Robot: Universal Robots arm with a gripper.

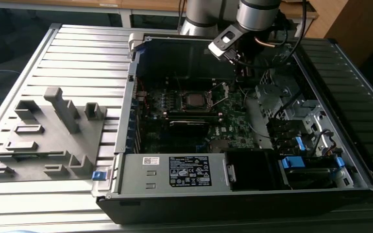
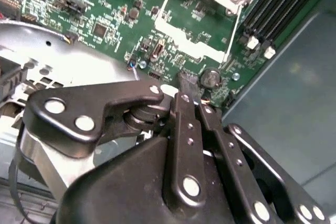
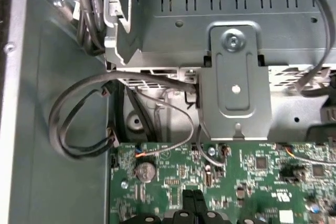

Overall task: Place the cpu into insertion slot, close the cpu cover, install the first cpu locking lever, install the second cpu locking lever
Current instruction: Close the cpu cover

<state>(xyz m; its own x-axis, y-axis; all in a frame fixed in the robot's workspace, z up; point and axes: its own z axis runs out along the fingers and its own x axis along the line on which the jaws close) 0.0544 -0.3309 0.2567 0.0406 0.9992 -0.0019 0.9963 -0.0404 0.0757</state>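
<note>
The black gripper (image 2: pixel 190 88) is pinched narrow and empty over the green motherboard (image 2: pixel 105 9). In the exterior view, the silvery window-framed cpu cover (image 1: pixel 224 95) sits at three o'clock of the grey square cpu (image 1: pixel 193 99).

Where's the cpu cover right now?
In the exterior view the cpu cover stands swung open at the socket's edge on the exterior view's right, near the middle of the motherboard.
</note>
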